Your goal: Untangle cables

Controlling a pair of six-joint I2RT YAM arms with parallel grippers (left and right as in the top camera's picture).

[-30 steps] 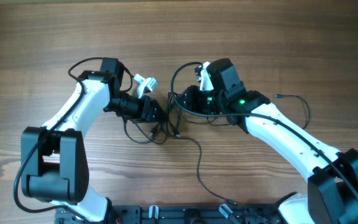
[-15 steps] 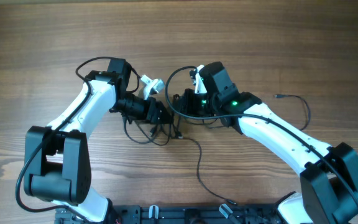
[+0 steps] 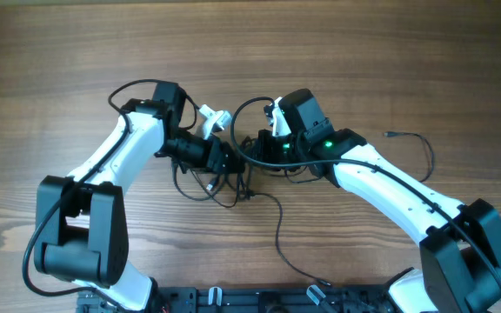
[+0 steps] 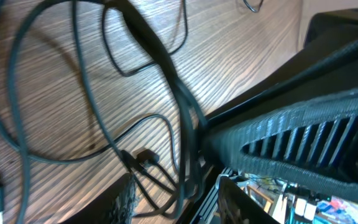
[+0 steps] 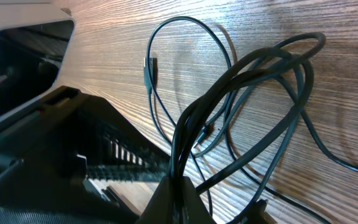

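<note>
Table [image 3: 364,52]: wood-grain top; both grippers sat close together near its middle.
Cables [image 3: 226,181]: thin blk cords, bunched in a loose tangle on the table btwn and just below the two grippers in overhead view; several loops overlapped.
Long strand [image 3: 278,228]: ran from the tangle twd the near edge of the table, lying flat.
R gripper [image 5: 176,186]: fingers together, pinched on a bundle of the cords. In wrist view the strands converged into the tips and loops fanned out over the wood.
L gripper [image 4: 176,202]: fingers stood apart w/ a few cords passing thru the gap; couldn't tell if the pads touched them.
Plug [image 5: 148,65]: small end on a thin loop, on the wood beside the bundle, R wrist view.
Other cord [image 3: 411,139]: thin blk w/ small plug end, on the table to the right of the R gripper, well apart from the tangle.
</note>
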